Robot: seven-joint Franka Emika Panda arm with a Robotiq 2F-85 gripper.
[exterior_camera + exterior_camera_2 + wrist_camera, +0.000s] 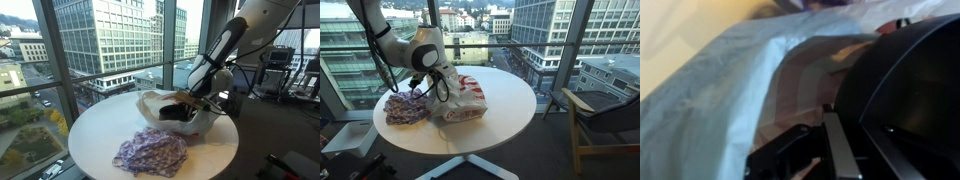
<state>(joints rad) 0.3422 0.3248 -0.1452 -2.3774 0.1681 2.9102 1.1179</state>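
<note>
A white bag with red stripes lies on its side on the round white table in both exterior views [150, 103] [465, 98]. My gripper [190, 100] [442, 85] reaches into the bag's open mouth. A dark object [178, 113] sits in the mouth right under the gripper. In the wrist view the dark fingers [835, 150] are inside the pale bag wall [710, 90], against a large black rounded object [905, 80]. What the fingers grip is hidden. A purple patterned cloth [150, 153] [405, 107] lies bunched beside the bag.
The table [100, 125] [510, 110] stands close to floor-to-ceiling windows [100, 40]. An armchair [610, 115] stands to one side. Equipment [280, 65] stands behind the arm.
</note>
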